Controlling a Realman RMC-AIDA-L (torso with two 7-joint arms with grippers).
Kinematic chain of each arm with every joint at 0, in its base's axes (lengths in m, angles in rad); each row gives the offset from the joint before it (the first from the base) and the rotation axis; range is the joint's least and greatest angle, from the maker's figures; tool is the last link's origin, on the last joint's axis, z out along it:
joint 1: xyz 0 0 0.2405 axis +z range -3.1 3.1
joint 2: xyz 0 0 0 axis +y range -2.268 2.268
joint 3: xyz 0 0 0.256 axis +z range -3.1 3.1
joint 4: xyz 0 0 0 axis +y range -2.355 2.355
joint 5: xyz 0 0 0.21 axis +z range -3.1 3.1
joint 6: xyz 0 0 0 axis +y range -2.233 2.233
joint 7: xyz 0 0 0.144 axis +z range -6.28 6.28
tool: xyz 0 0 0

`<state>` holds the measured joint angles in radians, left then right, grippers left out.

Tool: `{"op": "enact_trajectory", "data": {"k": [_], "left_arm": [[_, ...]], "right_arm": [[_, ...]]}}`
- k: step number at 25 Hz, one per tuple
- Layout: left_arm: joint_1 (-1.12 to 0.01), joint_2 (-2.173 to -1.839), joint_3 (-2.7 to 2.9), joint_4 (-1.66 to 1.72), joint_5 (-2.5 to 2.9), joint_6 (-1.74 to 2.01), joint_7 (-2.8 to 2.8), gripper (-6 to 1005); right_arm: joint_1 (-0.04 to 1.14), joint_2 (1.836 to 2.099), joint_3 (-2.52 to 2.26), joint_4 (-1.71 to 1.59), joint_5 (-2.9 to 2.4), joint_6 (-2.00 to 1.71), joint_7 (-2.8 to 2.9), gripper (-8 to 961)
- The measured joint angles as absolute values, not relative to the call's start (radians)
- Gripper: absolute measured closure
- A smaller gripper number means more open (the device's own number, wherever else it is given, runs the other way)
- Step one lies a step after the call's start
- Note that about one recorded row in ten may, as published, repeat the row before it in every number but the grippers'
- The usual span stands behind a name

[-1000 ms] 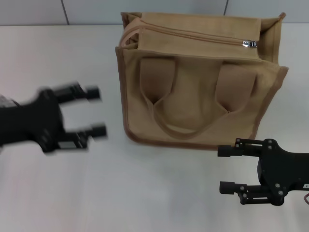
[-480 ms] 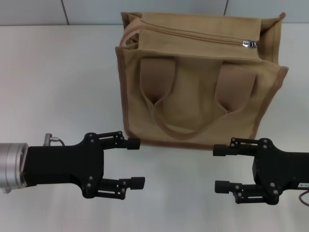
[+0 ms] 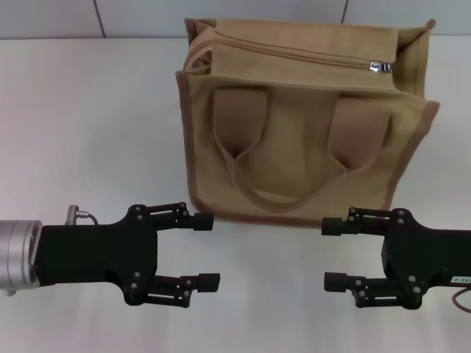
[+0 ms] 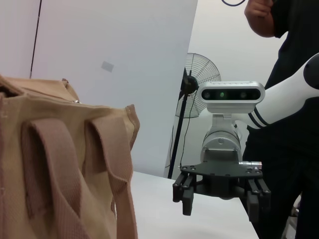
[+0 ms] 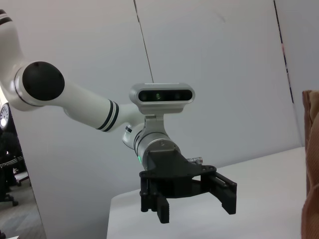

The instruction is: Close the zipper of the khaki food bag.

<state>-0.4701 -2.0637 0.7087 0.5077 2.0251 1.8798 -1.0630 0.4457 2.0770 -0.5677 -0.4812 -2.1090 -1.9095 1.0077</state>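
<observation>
The khaki food bag (image 3: 294, 158) stands upright at the back middle of the table, handles hanging down its front. Its zipper track (image 3: 294, 55) runs along the top, with the silver pull tab (image 3: 380, 67) near the bag's right end. My left gripper (image 3: 207, 248) is open and empty, in front of the bag's left corner, apart from it. My right gripper (image 3: 331, 252) is open and empty, in front of the bag's right corner. The two grippers face each other. The left wrist view shows the bag (image 4: 55, 169) and the right gripper (image 4: 219, 201); the right wrist view shows the left gripper (image 5: 194, 206).
The white table (image 3: 96, 118) extends to the left and in front of the bag. A grey wall (image 3: 44, 18) runs behind it. A person in black (image 4: 284, 74) and a standing fan (image 4: 199, 74) are beyond the table on the right side.
The left arm swung from the far left to the front of the bag a second ago and has held still since. The right gripper has crept slightly leftward.
</observation>
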Motion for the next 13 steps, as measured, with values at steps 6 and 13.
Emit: {"op": "enact_trajectory", "data": {"k": [6,13], "left_arm": [[-0.470,-2.063,0.709,0.508,2.026,1.880,-1.063,170],[-0.471,-2.063,0.709,0.508,2.026,1.879,-1.063,170]], "right_arm": [[0.447,2.077,-0.567,-0.481,-2.109,-1.910,1.008,223],[0.450,2.077,-0.567,-0.482,-2.109,-1.910,1.008,223]]}}
